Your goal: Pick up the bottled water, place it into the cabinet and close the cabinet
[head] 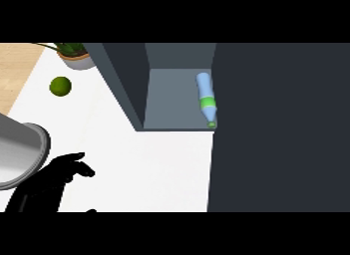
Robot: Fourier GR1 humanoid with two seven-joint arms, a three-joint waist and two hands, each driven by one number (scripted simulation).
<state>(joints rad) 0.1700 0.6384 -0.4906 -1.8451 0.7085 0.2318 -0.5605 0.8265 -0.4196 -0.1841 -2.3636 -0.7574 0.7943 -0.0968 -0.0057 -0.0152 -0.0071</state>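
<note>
Head view, looking down on the cabinet (126, 84), front open. Bottled water (206, 97) lying flat on the cabinet floor, tucked against the cabinet's right side, just beside the large dark panel (280, 129) standing along that side. Probably the open door, though with no hinge to be seen. Long axis running from the cabinet's back to its front, leaning only slightly. Blue body toward the back, green band and cap toward the front lip, cap end almost at that lip. Pointing, then, out of the cabinet and toward the robot.

Left hand (52, 187) out in front of the cabinet and off to its left, well apart from the bottle. Fingers apart and relaxed, clasping nothing, grey metal cylinder bulking beside it. Bottle up and to the right of that hand, across the white counter (155, 164). Right hand nowhere in view, so no ranking of hands by nearness to the door.

Placing judged done, closing not yet. Worth watching: cap end near the front lip, possibly in the door's path. Left of the cabinet, a green fruit (60, 85) and a potted plant (74, 55), both apart from the bottle.
</note>
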